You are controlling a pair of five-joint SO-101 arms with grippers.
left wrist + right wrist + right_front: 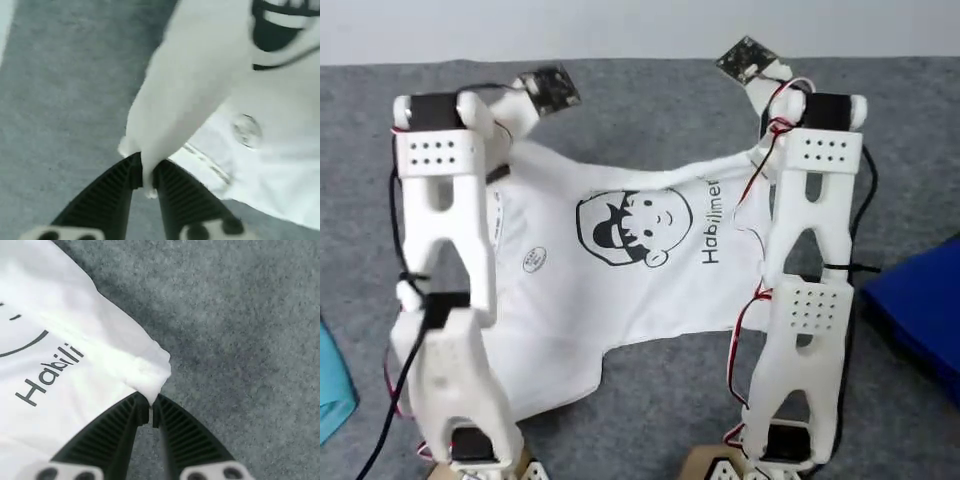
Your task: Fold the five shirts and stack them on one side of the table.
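The shirt (620, 300) is white, printed with a black-outlined cartoon face (632, 226) and black lettering (47, 372) that runs close by the right end effector (150, 412). A small pale round badge (246, 131) with a grey rim sits near the left end effector (145, 175). Both end effectors have black ribbed fingers (105, 195) on white arms (440, 200), which are strung with red wires (776, 126). The tabletop (660, 400) is speckled grey. Well out beyond the right end effector lies a dark blue cloth (918, 300), and beyond the left a turquoise one (332, 385).

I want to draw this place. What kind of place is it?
Probably a robot practice table, maybe in a lab: two white robot arms stand over a grey felt-covered table, both holding one white shirt, with a blue cloth at the side.
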